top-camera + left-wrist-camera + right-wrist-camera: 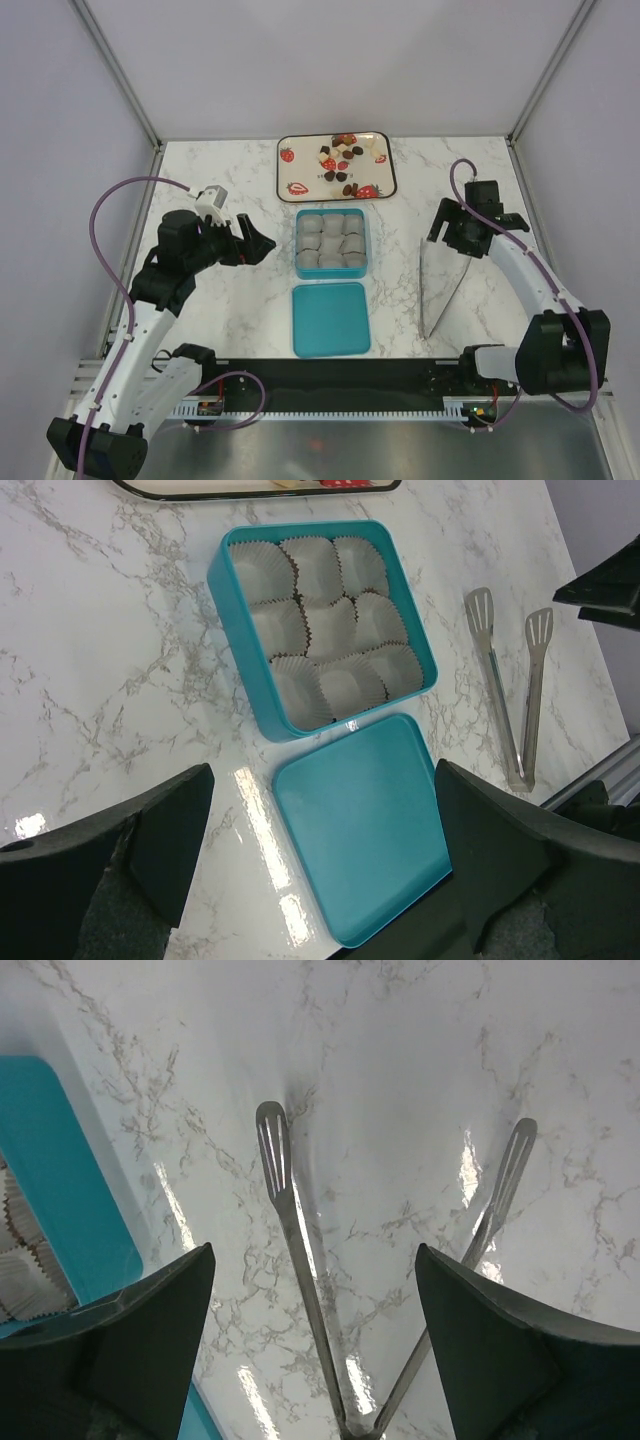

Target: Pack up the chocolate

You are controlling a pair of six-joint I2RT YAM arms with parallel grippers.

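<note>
Several small dark, milk-brown and white chocolates (347, 139) lie on a white tray (308, 165) printed with strawberries, at the back of the table. In front of it stands the open teal box (331, 243) (325, 630), filled with empty paper liner cups. Its lid (331, 318) (365, 830) lies flat just nearer. My left gripper (252, 243) (322, 780) hovers open to the left of the box, empty. My right gripper (452, 238) (312, 1252) is open above the metal tongs (440, 290) (300, 1250), not touching them.
The tongs (510, 690) lie on the marble top right of the box, tips pointing away from the arms. Grey walls and frame posts enclose the table on three sides. A black rail runs along the near edge.
</note>
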